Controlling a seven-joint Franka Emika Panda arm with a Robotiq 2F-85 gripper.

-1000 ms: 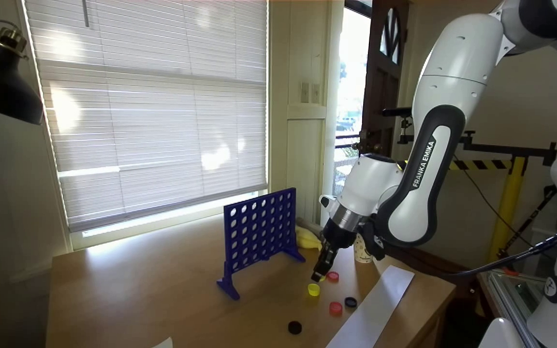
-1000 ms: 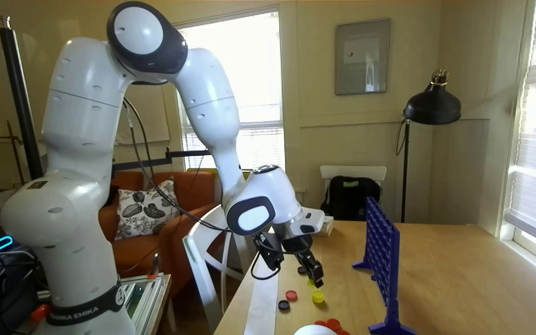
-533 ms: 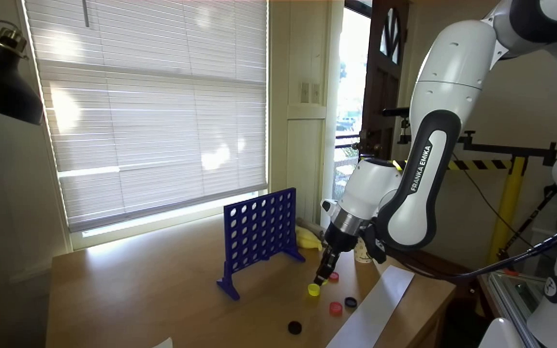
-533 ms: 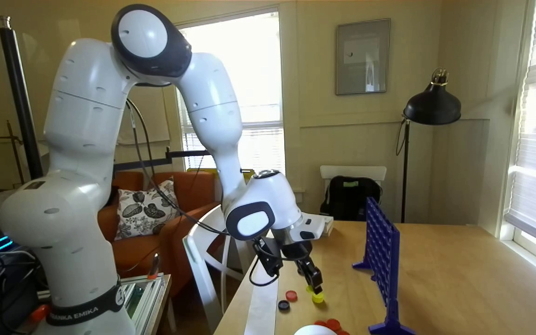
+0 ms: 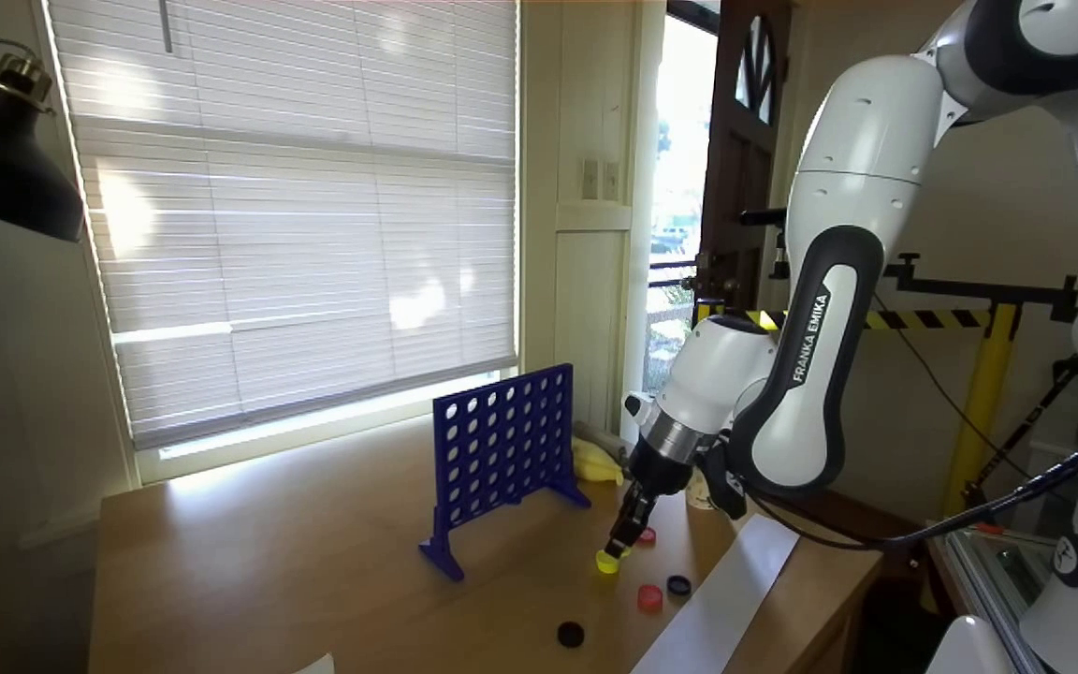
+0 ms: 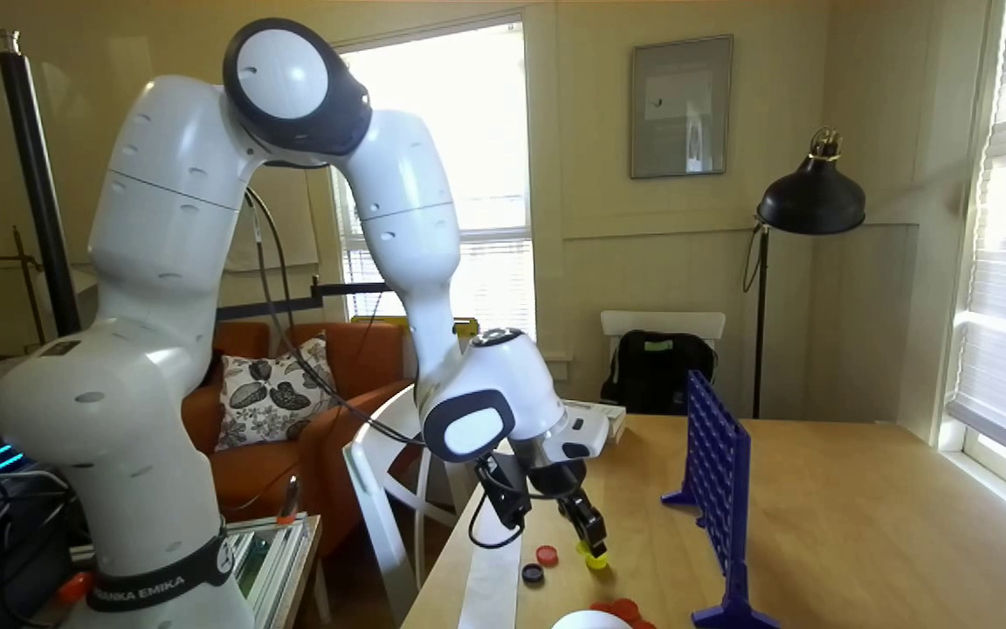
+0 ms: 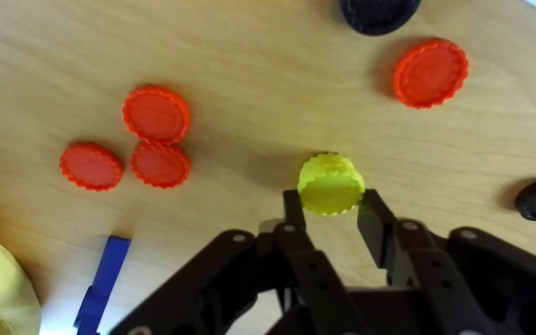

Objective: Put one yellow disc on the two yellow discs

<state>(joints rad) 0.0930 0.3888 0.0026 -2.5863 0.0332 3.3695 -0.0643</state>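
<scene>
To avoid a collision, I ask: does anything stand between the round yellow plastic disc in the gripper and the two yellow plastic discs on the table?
Nothing visible stands between the held disc and the two yellow discs; the round red plastic discs lie apart from these.

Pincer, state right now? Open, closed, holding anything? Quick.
Pincer: closed, holding a yellow disc.
</scene>
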